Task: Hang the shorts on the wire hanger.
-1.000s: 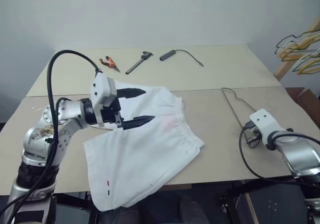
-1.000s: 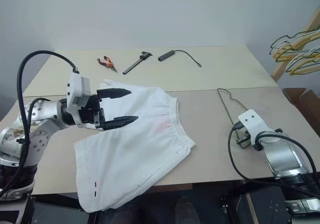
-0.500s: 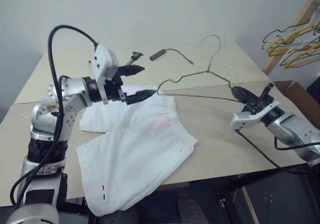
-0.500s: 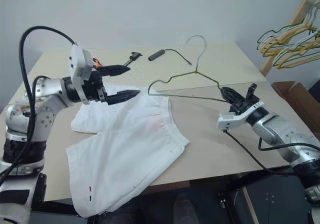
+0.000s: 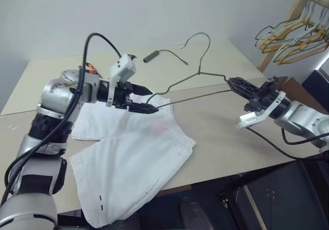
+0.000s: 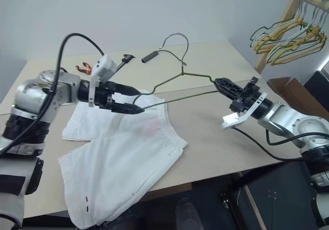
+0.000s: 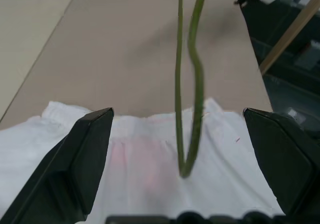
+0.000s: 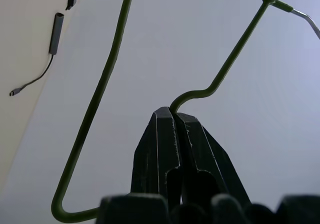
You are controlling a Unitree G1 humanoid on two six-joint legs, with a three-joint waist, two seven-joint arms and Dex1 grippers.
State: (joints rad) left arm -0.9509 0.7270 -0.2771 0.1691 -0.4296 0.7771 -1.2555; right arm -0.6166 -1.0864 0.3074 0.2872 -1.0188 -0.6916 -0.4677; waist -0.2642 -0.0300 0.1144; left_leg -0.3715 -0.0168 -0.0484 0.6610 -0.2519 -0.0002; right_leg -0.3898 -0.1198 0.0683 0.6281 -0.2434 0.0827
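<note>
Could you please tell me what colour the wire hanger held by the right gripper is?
The wire hanger is a dull olive green, clearest in the right wrist view.

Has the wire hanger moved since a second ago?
Yes. The wire hanger, then flat on the table, is now lifted off it in the shut right gripper, its far end over the shorts.

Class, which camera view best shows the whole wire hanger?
The left eye view: the hanger shows entire, hook up, held above the table by the right gripper. The right eye view shows much the same. The left wrist view shows just its far corner over the shorts; the right wrist view shows the gripped corner.
</note>
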